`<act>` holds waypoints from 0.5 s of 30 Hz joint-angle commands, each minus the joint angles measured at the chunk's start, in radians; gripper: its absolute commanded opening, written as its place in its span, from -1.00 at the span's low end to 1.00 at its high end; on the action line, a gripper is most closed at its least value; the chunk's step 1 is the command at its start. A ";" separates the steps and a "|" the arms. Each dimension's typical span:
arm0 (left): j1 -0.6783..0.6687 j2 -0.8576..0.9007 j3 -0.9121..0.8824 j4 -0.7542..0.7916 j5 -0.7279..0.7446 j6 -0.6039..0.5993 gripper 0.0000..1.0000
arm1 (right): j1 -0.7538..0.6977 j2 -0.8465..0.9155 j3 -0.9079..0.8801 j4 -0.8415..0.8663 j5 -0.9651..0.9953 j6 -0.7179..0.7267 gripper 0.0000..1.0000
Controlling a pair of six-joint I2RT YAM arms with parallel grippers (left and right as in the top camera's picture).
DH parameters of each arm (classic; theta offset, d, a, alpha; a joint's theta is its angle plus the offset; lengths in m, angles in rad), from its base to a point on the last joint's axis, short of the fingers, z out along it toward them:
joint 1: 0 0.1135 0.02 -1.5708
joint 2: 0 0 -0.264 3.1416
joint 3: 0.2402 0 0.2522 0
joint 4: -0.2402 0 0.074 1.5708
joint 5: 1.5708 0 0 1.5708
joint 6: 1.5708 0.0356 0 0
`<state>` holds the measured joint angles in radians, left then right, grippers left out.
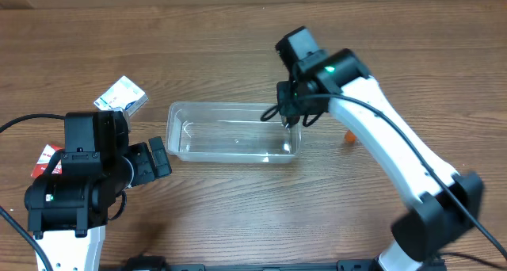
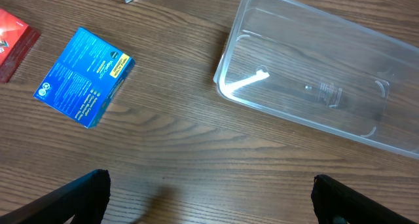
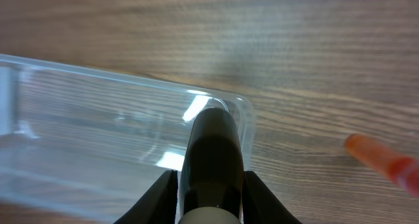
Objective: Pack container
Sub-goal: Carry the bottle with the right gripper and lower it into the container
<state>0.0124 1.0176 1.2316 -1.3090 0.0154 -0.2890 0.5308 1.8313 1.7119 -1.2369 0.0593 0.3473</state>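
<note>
The clear plastic container lies lengthwise at the table's middle and looks empty. It also shows in the left wrist view and the right wrist view. My right gripper hangs over the container's right end, shut on a dark rounded bottle-like object that points down into that end; the gripper's fingers clamp both of its sides. My left gripper is open and empty just off the container's left end, its fingers spread wide above bare wood.
A blue box lies left of the container. A red box sits at the far left by the left arm. A white and blue box lies behind the left arm. A small orange object lies right of the container.
</note>
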 commanded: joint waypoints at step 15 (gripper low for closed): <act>-0.006 0.003 0.024 0.004 0.004 -0.003 1.00 | 0.000 0.182 0.023 0.085 0.011 0.008 -0.93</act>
<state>0.0124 1.0176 1.2316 -1.3087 0.0154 -0.2890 0.5304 1.9953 1.7123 -1.1664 0.0597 0.3473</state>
